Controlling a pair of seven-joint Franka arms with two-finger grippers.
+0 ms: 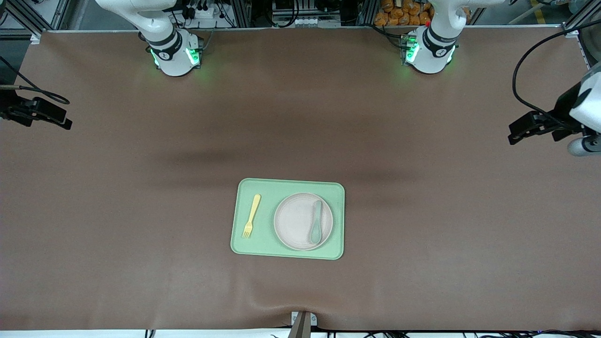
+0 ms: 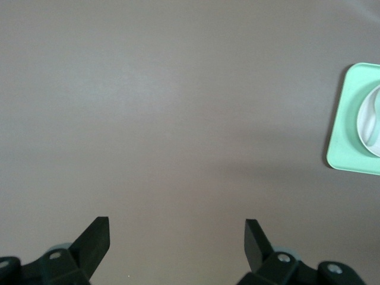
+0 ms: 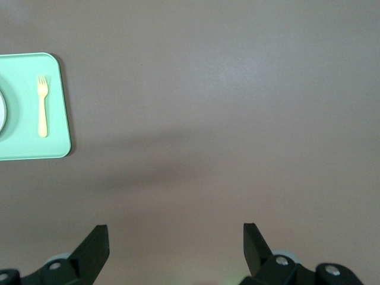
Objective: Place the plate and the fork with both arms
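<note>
Left gripper (image 2: pixel 177 240): fingers spread wide, nothing between them, hanging over bare table (image 1: pixel 422 263) well off the tray toward the left arm's end. Moving.

Right gripper (image 3: pixel 176 240): likewise spread wide and empty, hanging over bare table well off the tray toward the right arm's end. Waiting.

Tray (image 1: pixel 287 186): light green, rectangular, flat on the brown table midway between the two ends, nearer the front camera than both arm bases.

Plate (image 1: pixel 296 220): pale, round, lying in the tray, in the half toward the left arm's end. Touched by neither gripper.

Spoon (image 1: pixel 316 227): grey-green, lying on the plate, bowl end nearer the front camera.

Fork (image 1: pixel 251 216): pale yellow, lying flat on the tray floor just beside the plate, in the half toward the right arm's end, apart from the plate's rim. Tines nearer the front camera, handle pointing toward the bases. Untouched.
</note>
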